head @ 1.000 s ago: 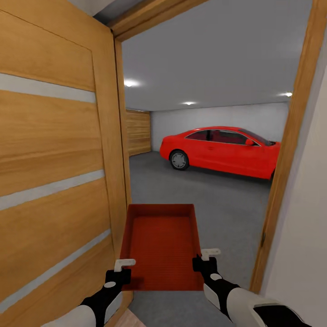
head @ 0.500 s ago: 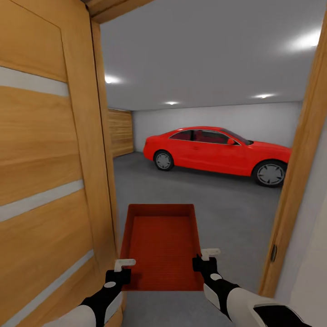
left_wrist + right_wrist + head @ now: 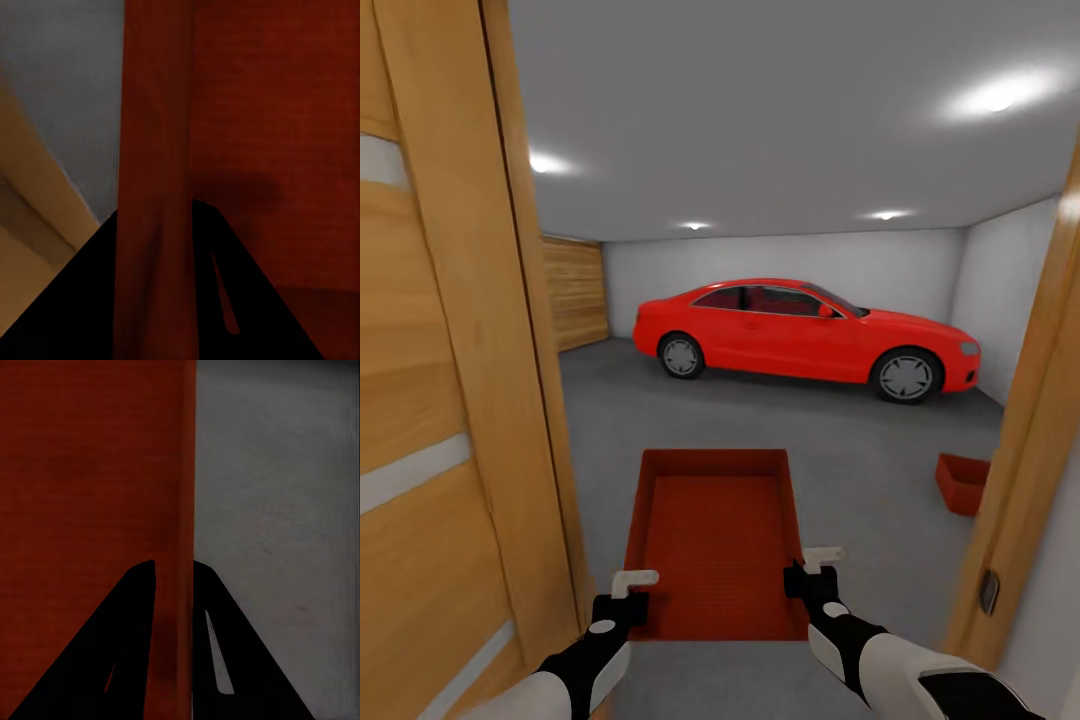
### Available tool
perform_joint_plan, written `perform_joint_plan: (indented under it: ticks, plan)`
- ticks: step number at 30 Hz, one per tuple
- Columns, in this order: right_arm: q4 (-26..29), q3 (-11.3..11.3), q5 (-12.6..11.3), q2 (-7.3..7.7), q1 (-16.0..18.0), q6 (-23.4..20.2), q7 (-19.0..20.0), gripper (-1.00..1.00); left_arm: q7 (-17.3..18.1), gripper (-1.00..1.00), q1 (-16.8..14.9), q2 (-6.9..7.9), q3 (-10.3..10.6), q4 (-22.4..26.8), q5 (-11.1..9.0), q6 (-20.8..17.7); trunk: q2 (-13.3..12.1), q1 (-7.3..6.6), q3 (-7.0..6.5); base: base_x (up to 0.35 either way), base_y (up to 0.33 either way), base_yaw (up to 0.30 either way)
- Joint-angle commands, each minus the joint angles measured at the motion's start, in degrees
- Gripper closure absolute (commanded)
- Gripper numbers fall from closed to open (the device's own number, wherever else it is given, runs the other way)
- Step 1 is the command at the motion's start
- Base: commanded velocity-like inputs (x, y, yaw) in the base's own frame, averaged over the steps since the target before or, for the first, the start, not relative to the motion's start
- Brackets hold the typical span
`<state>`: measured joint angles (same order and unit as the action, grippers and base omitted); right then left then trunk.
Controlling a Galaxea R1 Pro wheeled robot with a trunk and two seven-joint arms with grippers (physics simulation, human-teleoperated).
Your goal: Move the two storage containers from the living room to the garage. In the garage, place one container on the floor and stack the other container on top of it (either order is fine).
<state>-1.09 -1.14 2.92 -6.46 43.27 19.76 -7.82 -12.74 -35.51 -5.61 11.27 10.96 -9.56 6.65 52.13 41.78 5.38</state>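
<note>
Carry step: left pincer (image 3: 622, 590) and right pincer (image 3: 812, 568) each clamp the carried container (image 3: 715, 535) at the garage doorway; next, stacking on the far-right container (image 3: 963, 482).

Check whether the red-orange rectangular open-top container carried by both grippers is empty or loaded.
Empty: the head view shows the red-orange rectangular open-top container with only its bare ribbed bottom inside.

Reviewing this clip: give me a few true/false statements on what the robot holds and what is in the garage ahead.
1. Both end effectors, left and right, grip the carried container. True.
2. The carried container is full of items. False: it is empty.
3. A second container sits on the garage floor to the right. True.
4. The car is blue. False: it is red.
5. The robot faces a closed door. False: the wooden door stands open at the left.
</note>
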Motion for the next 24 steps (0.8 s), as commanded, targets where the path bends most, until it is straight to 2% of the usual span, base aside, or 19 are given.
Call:
perform_joint_plan:
  ticks: [1, 24]
  plan:
    - [-0.1, 1.9, -0.7, 0.39, 0.1, 0.3, -0.5, 1.0, -0.8, 1.0, -0.1, 0.76, -3.2, 0.1, 0.1, 0.3, 0.1, 0.04, 0.09, 0.305, 0.193, -0.284]
    - [-0.1, 1.9, -0.7, 0.39, 0.1, 0.3, -0.5, 1.0, -0.8, 1.0, -0.1, 0.69, -3.2, 0.1, 0.1, 0.4, 0.1, 0.04, 0.09, 0.292, 0.185, -0.278]
